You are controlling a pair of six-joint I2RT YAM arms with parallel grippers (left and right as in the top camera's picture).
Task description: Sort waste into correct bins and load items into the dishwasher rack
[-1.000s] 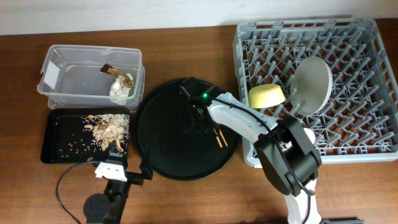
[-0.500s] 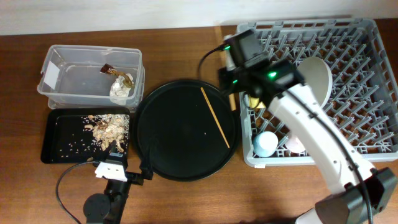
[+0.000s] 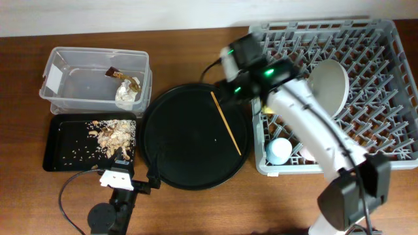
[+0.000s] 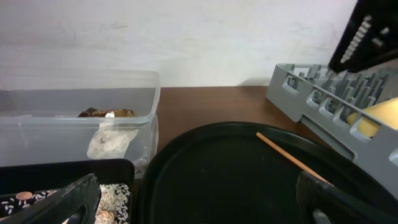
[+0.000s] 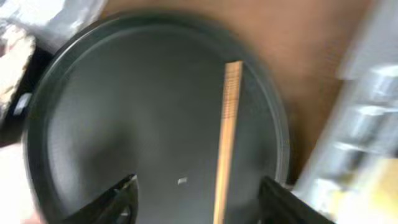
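Overhead and wrist views, ordered near to far. Left gripper (image 4: 198, 190): dark fingers spread wide at the near table edge, nothing between them. Just beyond it, the tray (image 3: 62, 134): shallow, black and rectangular. It holds golden-brown crumbly scraps (image 3: 115, 136) heaped toward its right end, with loose flecks scattered leftward. To its right, the round tray (image 3: 183, 143): large, matte black, with a raised rim. One chopstick (image 3: 226, 123), a thin straight pale wooden stick, lies diagonally on its right half. Right gripper (image 5: 198, 186): hovers above the round tray, dark fingers wide apart with the chopstick seen between them, holding nothing; this view is blurred. Behind the tray, the tub (image 3: 85, 85): clear plastic, rectangular, with rounded corners and a white label (image 3: 51, 78) on its left wall, any print too small to read. Inside, at its right end, lie a crumpled white tissue (image 3: 125, 95) and, just behind it, a brown-gold wrapper (image 3: 119, 74). Far right, the rack (image 3: 339, 27): a square grey plastic crate with a grid floor of upright pegs, on the brown wooden table (image 3: 196, 46). Within it: a pale grey round plate (image 3: 328, 88) on edge among the pegs, a yellow bowl (image 4: 378, 116) by the left wall, and a light blue cup (image 3: 279, 151) in the near left corner
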